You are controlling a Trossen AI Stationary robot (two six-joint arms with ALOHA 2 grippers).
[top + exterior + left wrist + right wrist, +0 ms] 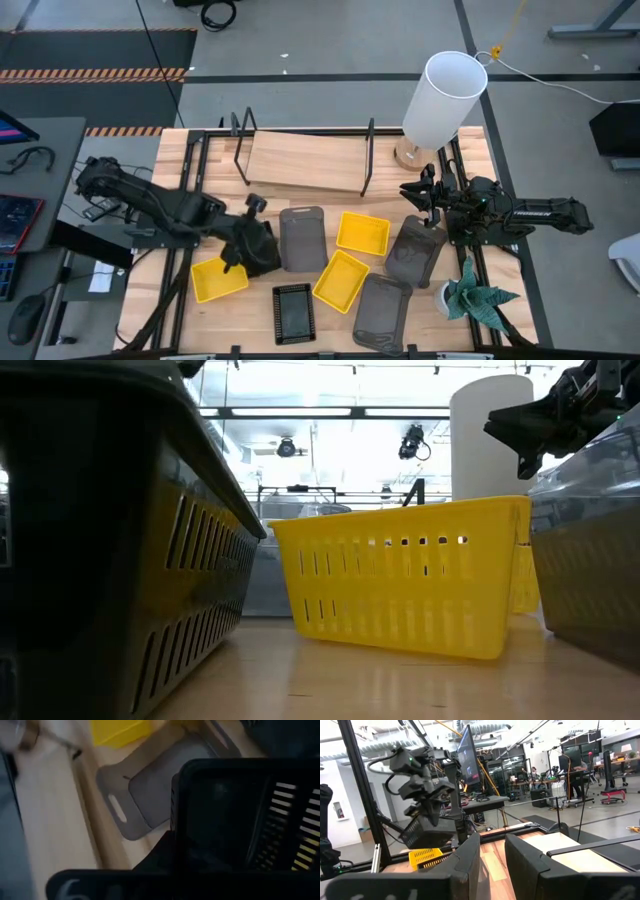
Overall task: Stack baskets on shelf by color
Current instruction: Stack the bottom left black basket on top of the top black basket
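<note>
Yellow, black and grey baskets are scattered all over the slatted table (140, 300) in the high view, and the light-wood shelf (305, 162) sits bare at the far edge between its black wire end frames. The left gripper (240, 255) is raised at the left-centre, fingers clamped on a black basket (262, 245) that hangs just above a yellow basket (219, 280). A grey basket (302, 238) lies right beside it. Two more yellow ones (363, 232) (341, 281) sit mid-table, a small black one (293, 312) at the near edge, plus two more grey ones (415, 250) (381, 311) on the right. The right gripper (418, 196) hangs near the white lamp (445, 98), just above a grey basket; a green plant (474, 300) is at the near right corner.

Low view: a dark basket (110, 530) fills the left side, a yellow one (405, 575) sits in the middle, a grey one (590, 560) on the right, with the right gripper (535, 430) up top.

Left wrist view: the black basket (245, 815) is right up against the camera, with a grey basket (150, 790) on the wood beyond.

Right wrist view: the right gripper (492, 852) has its fingers (467, 860) a bit apart with nothing between them, and the left arm (425, 795) shows across the table, over a yellow basket (426, 856).
</note>
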